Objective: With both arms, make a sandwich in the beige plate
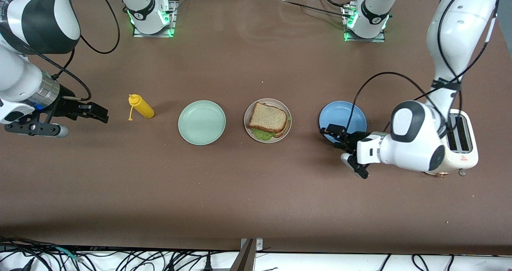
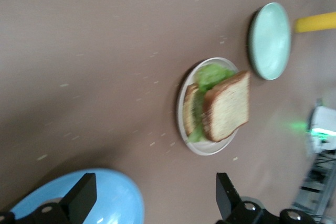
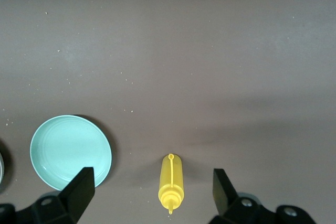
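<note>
Sandwich (image 1: 268, 120) lies on the beige plate (image 1: 280, 104) at the table's middle, between the mint plate (image 1: 201, 122) and the blue plate (image 1: 348, 110), so the building looks finished: 2 toast slices with lettuce (image 1: 261, 134) peeking out at 7 o'clock (top slice a little askew). Only withdrawing the arms seems left. Left gripper (image 1: 335, 133) hovers over the blue plate's edge, fingers apart and empty. Right gripper (image 1: 94, 113) hovers beside the mustard bottle (image 1: 141, 106), fingers apart too. Toaster (image 1: 464, 140) is partly hidden by the left arm.

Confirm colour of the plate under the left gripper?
Light blue; the blue plate under the left gripper shows best in the front view.
</note>
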`<state>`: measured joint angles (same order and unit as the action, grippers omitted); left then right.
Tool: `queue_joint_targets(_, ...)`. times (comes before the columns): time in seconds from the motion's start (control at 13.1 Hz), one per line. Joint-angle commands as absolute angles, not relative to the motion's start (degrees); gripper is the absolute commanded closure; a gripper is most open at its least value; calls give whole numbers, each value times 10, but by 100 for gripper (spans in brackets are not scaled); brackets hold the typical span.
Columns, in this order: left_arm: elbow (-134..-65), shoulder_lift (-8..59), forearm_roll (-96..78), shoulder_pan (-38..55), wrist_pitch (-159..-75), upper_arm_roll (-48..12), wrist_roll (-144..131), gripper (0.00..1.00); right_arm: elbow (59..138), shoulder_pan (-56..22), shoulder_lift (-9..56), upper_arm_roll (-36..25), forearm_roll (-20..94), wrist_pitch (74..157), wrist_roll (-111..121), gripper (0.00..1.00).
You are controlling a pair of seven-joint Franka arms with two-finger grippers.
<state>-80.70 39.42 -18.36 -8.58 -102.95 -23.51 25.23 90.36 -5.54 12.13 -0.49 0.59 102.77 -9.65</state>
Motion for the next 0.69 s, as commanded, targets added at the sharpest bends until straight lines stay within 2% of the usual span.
queue_joint_targets(0.0, -822, 324, -103, -79, -1005, -227, 208, 0, 911, -60, 114, -8, 3, 1030, -90, 1)
queue_joint_targets(0.23, -822, 258, 25, -79, -975, -229, 152, 0, 911, -60, 114, -8, 3, 1030, -91, 1)
queue_joint_targets(0.38, -822, 212, 50, -78, -928, -224, 118, 0, 911, -60, 114, -8, 3, 1030, -91, 1)
queue_joint_targets(0.61, -826, 150, 57, -54, -913, -161, 116, 0, 911, -60, 114, -8, 3, 1030, -91, 1)
